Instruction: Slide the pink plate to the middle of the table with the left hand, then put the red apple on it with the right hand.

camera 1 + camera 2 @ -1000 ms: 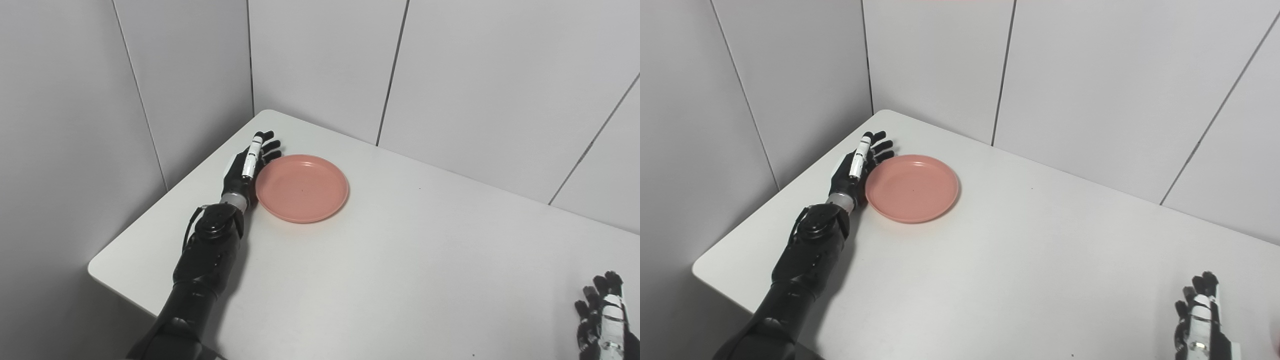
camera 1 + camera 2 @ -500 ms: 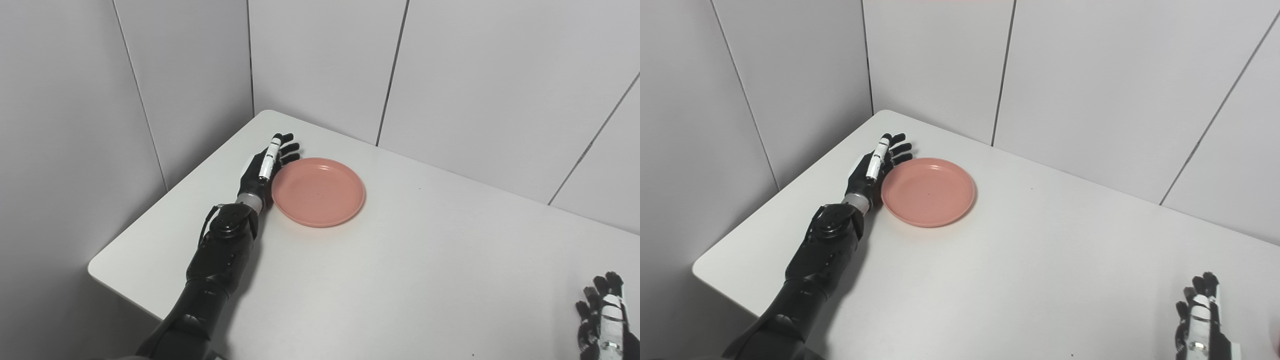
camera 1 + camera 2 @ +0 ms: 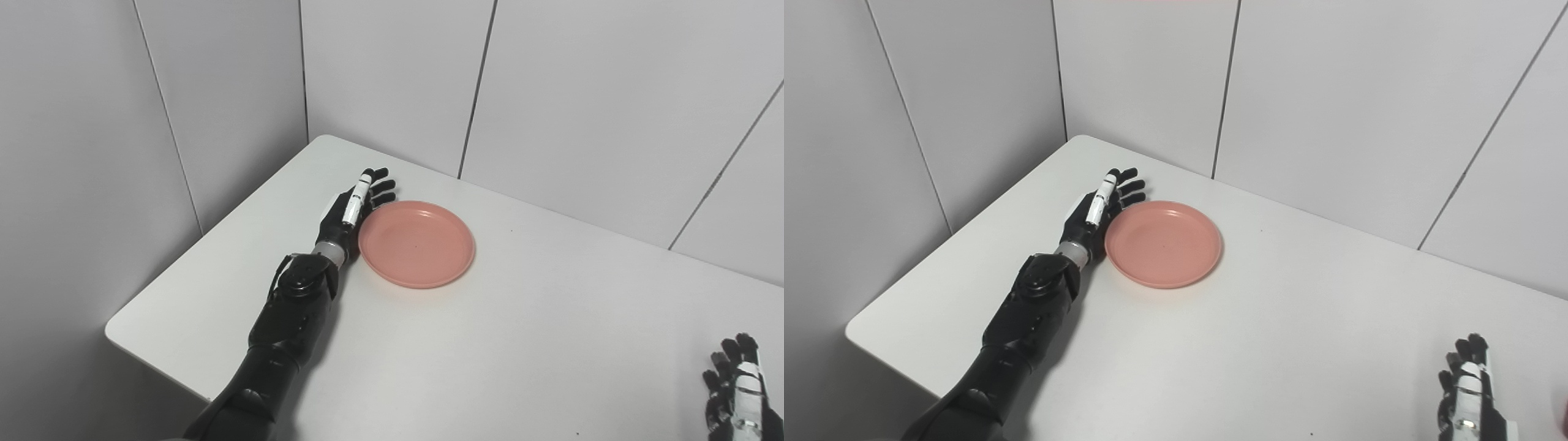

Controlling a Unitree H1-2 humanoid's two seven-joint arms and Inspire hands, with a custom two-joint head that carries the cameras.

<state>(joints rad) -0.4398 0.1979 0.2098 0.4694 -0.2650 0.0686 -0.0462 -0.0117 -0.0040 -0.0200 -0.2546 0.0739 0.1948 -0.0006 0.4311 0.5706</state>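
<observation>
Left eye view shows your left hand (image 3: 352,208) standing on its little-finger edge on the white table (image 3: 520,343), fingers straight and spread, holding nothing. Its palm side presses against the rim of the pink plate (image 3: 416,246), which sits just to the hand's right, touching it. You are in the first step, judging by this: sliding the plate toward the table's middle. The plate looks short of centre, nearer the far left corner, so the next move calls for pushing sideways to the right and toward you, with the hand's edge kept low against the rim so the plate does not slip past the fingers.

Your right hand (image 3: 738,392) rests at the near right corner, well apart from the plate, fingers extended and empty.

Count: one plate, two hands, one table. No apple is clearly in view.
</observation>
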